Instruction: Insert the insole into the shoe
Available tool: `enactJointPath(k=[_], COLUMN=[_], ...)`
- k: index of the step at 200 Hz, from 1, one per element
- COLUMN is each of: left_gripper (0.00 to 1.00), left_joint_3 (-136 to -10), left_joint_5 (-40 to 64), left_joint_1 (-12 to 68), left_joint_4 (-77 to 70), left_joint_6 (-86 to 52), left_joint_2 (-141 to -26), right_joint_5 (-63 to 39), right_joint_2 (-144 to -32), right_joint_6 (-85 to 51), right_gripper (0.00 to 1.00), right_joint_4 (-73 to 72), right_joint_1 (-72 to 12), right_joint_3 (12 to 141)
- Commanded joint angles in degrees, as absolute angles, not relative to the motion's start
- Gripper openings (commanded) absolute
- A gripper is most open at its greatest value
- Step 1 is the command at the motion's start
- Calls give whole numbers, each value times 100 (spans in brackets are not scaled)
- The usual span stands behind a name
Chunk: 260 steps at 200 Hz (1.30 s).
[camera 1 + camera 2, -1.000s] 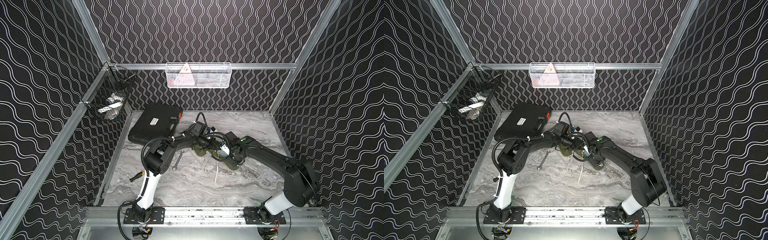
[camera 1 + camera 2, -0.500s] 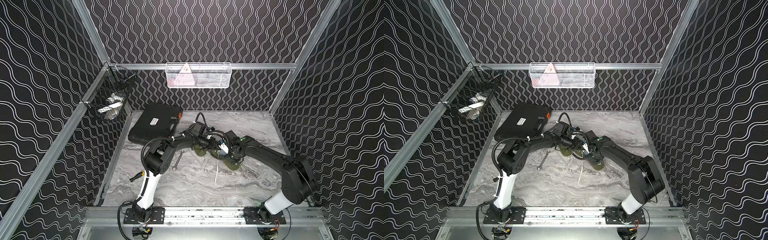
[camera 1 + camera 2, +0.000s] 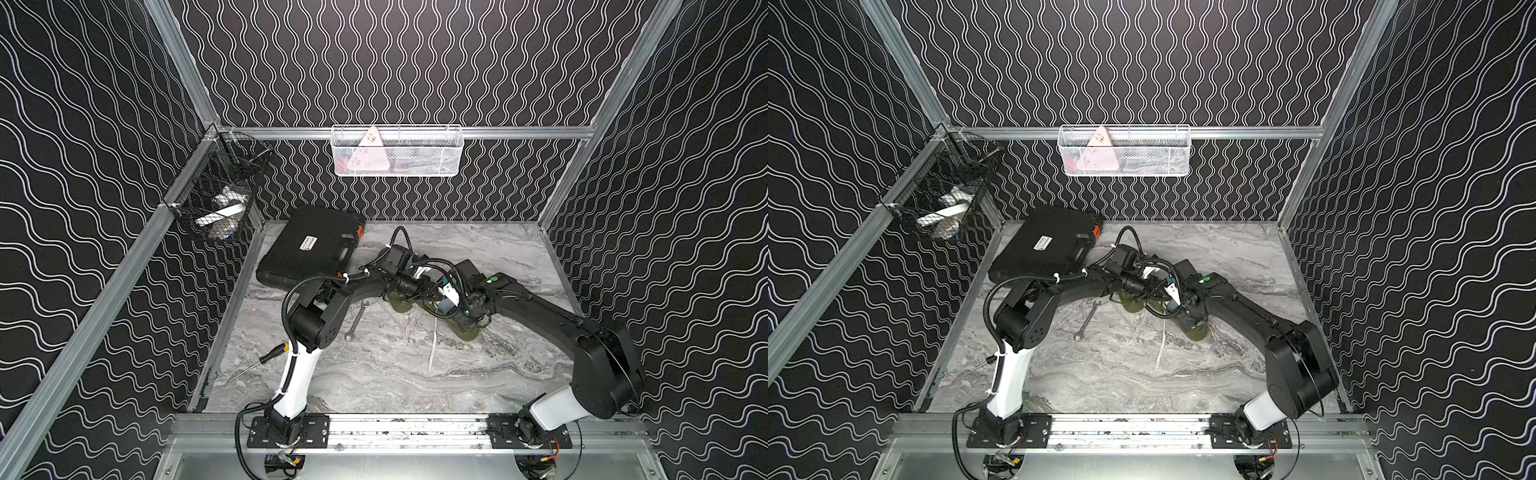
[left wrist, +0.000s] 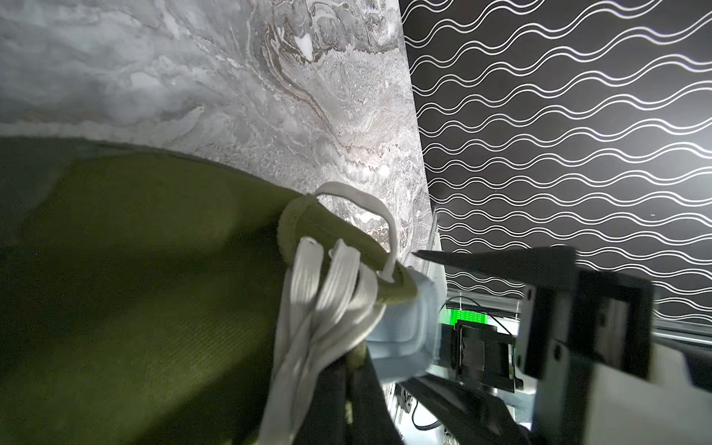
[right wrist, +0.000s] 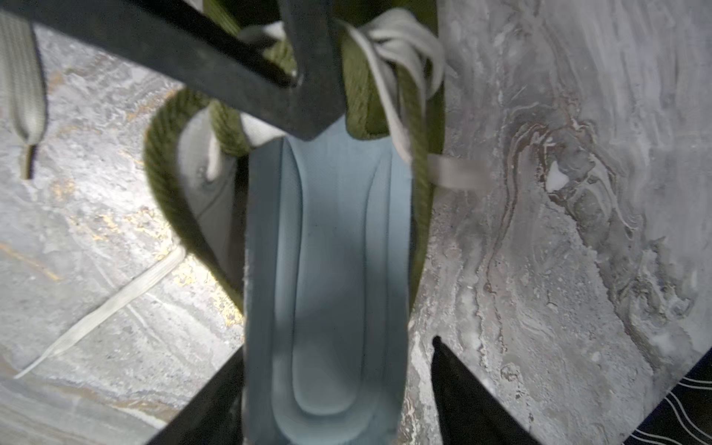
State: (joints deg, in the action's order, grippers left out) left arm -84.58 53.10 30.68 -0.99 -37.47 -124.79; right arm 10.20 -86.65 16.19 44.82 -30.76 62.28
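**Desk:** Where are the hands?

**Me:** My right gripper (image 5: 337,346) stands spread astride the heel end of the pale blue insole (image 5: 331,250), nearest to it. The insole's long axis runs straight ahead into the olive shoe (image 4: 135,289), toe end already tucked inside. My left gripper (image 5: 304,100), pressed together on the tongue (image 4: 327,231), holds the mouth open, I judge

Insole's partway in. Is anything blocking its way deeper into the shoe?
Nothing visible blocks it. The insole runs under the tongue into the shoe; the shut left gripper grips the shoe at its mouth. The laces bunch on the tongue, above the insole. The toe end is hidden.
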Motion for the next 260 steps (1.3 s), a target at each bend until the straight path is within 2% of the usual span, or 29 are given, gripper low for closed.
enactJointPath(k=[1,55,83,132,190,220,260], left_gripper=[0,0,0,0,0,0,0], left_joint_3=[-8450,-8414,-8076,-7517,-7097,-7084,-7041], left_joint_5=[5424,5271,4987,4042,3304,3294,3355], left_joint_1=[3072,3069,3114,3371,3465,3544,3550], left_joint_4=[-417,-485,-1113,-1732,-2319,-2353,-2364], left_joint_6=[-3954,-4136,-4819,-5432,-6060,-6106,-6100], left_joint_2=[-12459,-12431,-12282,-11821,-11602,-11610,-11650], right_joint_5=[1061,1157,1374,846,197,19,48], right_joint_2=[-8453,-8114,-8066,-8343,-7673,-7465,-7365], right_joint_6=[1538,1076,-115,-2477,-4042,-4337,-4369], right_gripper=[77,78,77,66,55,48,45], right_joint_4=[4737,4897,5071,5559,4994,4705,4238], right_joint_1=[-3089,-3078,-2881,-2025,-1899,-1900,-1895], right_joint_3=[6162,6235,6727,7199,6261,5813,5528])
